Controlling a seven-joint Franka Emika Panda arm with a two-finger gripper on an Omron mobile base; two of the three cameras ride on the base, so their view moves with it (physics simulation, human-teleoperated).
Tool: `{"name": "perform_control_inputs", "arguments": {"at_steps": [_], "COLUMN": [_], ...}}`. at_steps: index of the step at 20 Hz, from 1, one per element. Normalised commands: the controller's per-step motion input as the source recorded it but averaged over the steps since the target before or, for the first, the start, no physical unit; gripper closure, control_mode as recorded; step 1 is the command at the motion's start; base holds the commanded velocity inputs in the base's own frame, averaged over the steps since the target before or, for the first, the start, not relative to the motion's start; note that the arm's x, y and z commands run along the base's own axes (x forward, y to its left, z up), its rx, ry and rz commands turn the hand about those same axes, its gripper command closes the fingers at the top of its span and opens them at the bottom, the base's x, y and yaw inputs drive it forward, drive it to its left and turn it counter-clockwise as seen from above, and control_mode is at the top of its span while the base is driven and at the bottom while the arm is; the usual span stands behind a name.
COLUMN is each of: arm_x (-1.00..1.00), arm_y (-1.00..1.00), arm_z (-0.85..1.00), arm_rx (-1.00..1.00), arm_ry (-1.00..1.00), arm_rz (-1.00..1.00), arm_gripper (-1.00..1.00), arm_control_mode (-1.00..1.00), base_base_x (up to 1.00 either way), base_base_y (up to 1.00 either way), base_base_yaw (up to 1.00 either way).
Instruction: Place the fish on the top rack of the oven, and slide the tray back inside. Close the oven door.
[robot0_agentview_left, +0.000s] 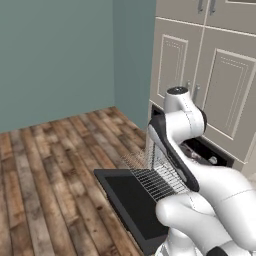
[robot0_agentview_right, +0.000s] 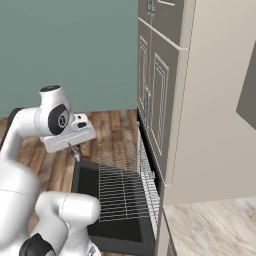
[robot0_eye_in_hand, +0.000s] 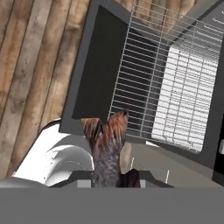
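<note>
Hand view carries no readable writing. Clenched in the two-finger gripper, the mottled grey-brown fish points its reddish forked tail beyond the fingertips, above the flat black oven door and silver wire rack.

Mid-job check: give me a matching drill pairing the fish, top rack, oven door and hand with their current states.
Things:
1. fish
2. top rack
3. oven door
4. hand

States:
a. dropped open, lying flat
b. pulled out over the door
c. shut on the fish, above the rack
d. hanging from the hand, tail fin pointing away from it

Pairs: 1-d, 2-b, 3-a, 4-c
</note>
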Motion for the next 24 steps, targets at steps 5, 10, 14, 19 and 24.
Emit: {"name": "perform_control_inputs", "arguments": {"at_steps": [5,10,14,19,24], "arm_x": [0.0,0.28,0.52,0.55,0.75], "arm_y": [-0.04,-0.3,-0.47,-0.44,-0.09], "arm_z": [-0.37,-0.56,-0.7,-0.68,-0.5], "arm_rx": [0.05,0.01,0.0,0.0,0.0], "arm_ry": [0.06,0.04,0.03,0.0,0.0], "arm_rz": [-0.05,-0.09,-0.12,-0.08,-0.02], "arm_gripper": [1.0,1.0,1.0,1.0,1.0], "arm_control_mode": [-1.0,-1.0,-1.0,-1.0,-1.0], "base_base_x": [0.0,0.0,0.0,0.0,0.0], "base_base_y": [0.0,0.0,0.0,0.0,0.0], "base_base_yaw": [0.0,0.0,0.0,0.0,0.0]}}
